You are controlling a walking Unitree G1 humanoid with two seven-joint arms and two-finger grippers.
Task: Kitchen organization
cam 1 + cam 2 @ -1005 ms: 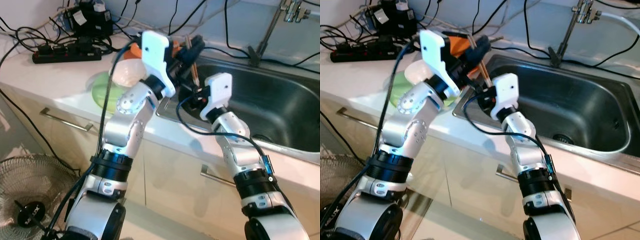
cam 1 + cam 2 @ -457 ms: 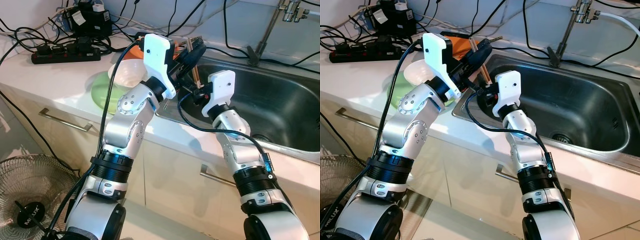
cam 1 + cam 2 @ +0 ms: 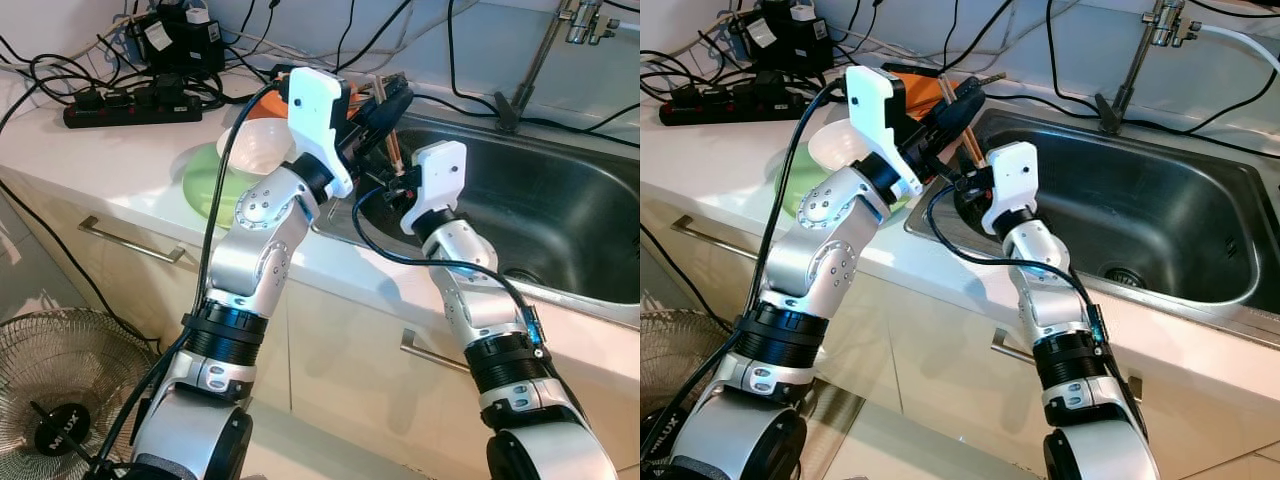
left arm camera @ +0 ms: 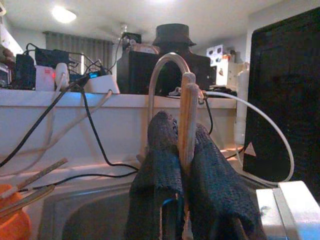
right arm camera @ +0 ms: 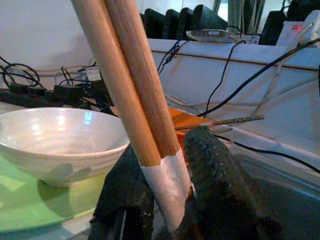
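At the far left of the tabletop (image 3: 120,165), a black power strip (image 3: 130,104) lay among tangled cables, with a floor fan (image 3: 60,390) standing below on the floor. Further right, a white bowl (image 3: 262,146) sat on a green plate (image 3: 208,182); the right wrist view confirmed the bowl (image 5: 57,140) resting on the plate (image 5: 35,202). An orange object (image 3: 923,90) lay just behind the bowl near the sink's rim, with further chopsticks resting on it.

Over the sink's left edge, both grippers met on a pair of wooden chopsticks (image 3: 965,128). The left gripper (image 3: 385,100) was raised above, its jaws closed on the upper part of the chopsticks (image 4: 186,120), which stood upright between the two black fingers (image 4: 162,160). The right gripper (image 3: 398,190) was just below it, its jaws closed on the white-taped lower end of the chopsticks (image 5: 135,95). The pair stood steeply, tilted slightly, held clear of the tabletop.

To the right, the steel sink (image 3: 560,215) extended to the frame edge, with a faucet (image 3: 1160,25) at the back wall.
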